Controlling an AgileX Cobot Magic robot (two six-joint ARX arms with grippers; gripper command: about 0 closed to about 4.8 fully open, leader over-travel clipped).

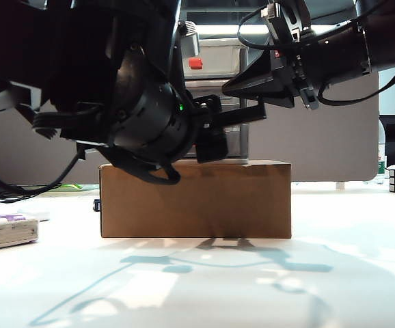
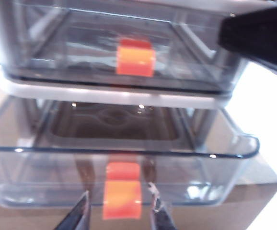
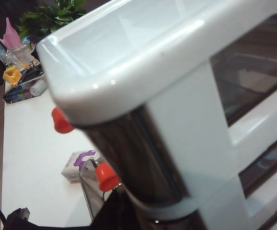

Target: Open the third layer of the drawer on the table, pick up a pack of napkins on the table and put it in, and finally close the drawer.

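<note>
1. The pack of napkins (image 1: 6,229) lies flat at the left edge of the table (image 1: 252,287), well apart from the cardboard box (image 1: 196,199). Its long axis appears to run roughly along the table's front edge.

2. My left gripper (image 2: 119,211) is up at the front of the drawer (image 1: 218,51), which stands on top of the cardboard box at the middle of the table. The jaws are set narrow, one finger on each side of the red-orange handle (image 2: 122,199) of the third layer (image 2: 42,182). I cannot tell whether the pads actually press on the handle.

3. The third layer is slid out from the frame, open at the top and empty inside.

4. My right gripper (image 1: 252,82) sits against the upper right side of the drawer. It is shut, with nothing between its fingers.

5. Governing relation: the pack of napkins lies to the left of and below my left gripper, on the side away from my right gripper. I judge that my left arm is the nearer one for the pickup and must first let go of the handle, then descend toward the table's left edge
</note>
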